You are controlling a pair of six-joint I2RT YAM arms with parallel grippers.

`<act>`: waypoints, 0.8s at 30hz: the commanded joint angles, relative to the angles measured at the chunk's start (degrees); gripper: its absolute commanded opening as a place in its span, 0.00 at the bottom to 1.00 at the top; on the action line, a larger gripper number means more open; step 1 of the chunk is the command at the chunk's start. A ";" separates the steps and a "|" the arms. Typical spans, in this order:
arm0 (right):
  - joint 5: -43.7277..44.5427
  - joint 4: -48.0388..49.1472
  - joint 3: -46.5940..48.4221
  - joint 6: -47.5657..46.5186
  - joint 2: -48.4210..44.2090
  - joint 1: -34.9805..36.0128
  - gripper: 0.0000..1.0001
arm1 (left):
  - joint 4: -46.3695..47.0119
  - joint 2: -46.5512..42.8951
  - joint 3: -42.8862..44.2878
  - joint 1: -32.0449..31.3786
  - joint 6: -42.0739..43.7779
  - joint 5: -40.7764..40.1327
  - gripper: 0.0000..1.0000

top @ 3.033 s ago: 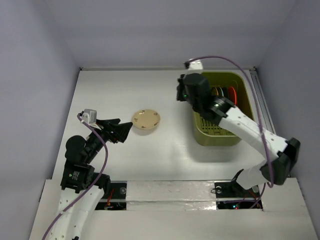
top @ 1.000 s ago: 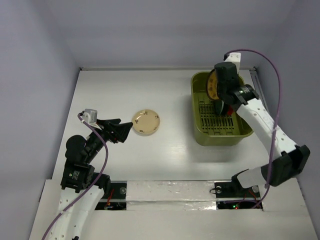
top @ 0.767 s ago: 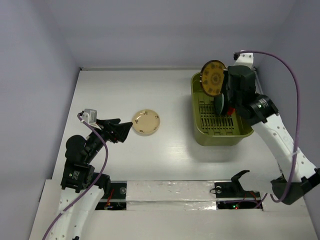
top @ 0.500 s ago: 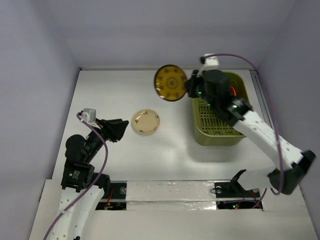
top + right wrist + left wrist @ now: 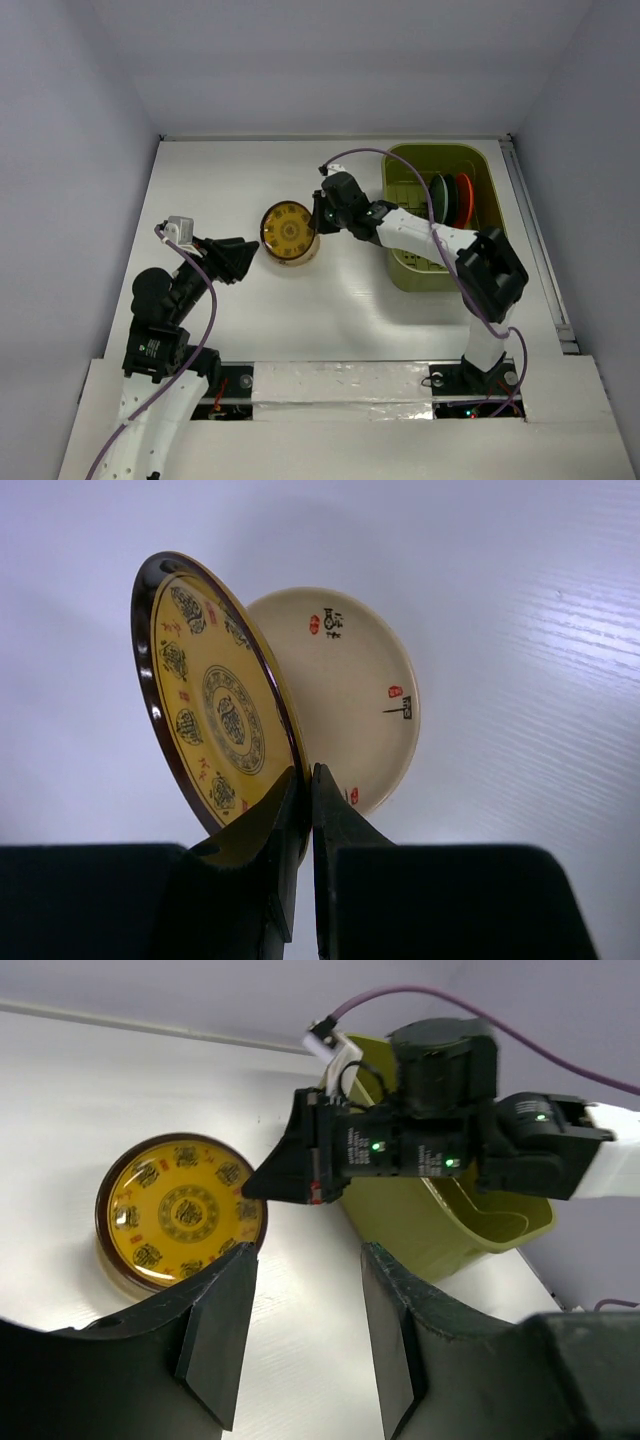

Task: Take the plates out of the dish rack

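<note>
My right gripper (image 5: 318,214) is shut on the rim of the amber-yellow patterned plate (image 5: 289,231). It holds that plate tilted over the beige plate (image 5: 352,685), which lies flat on the table. In the right wrist view the fingers pinch the yellow plate (image 5: 215,710) at its lower edge. The olive-green dish rack (image 5: 408,272) stands at the right, with a teal-blue plate (image 5: 439,200) and an orange-red plate (image 5: 464,194) upright in its slots. My left gripper (image 5: 246,258) hovers open just left of the plates, with nothing between its fingers (image 5: 218,1335).
White walls close the table on the back and both sides. In the left wrist view the right gripper (image 5: 285,1165) reaches from the rack (image 5: 455,1235) toward the yellow plate (image 5: 180,1210). A purple cable (image 5: 400,170) loops over the right arm.
The right arm lifted the yellow plate out of the rack and carried it left, down over the beige plate. The left gripper's jaws have narrowed, and that arm has barely moved.
</note>
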 commanded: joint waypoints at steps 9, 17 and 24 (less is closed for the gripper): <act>-1.19 4.75 2.04 3.79 6.52 -0.17 0.11 | 2.84 -0.65 -0.47 0.39 0.09 1.16 0.45; 3.47 2.03 0.19 2.39 3.10 -0.17 0.61 | 2.92 -0.83 -0.38 0.39 0.09 1.08 0.45; 9.61 -1.84 0.81 -0.43 -4.19 1.49 0.58 | 2.92 -1.00 -0.47 0.39 0.09 1.08 0.45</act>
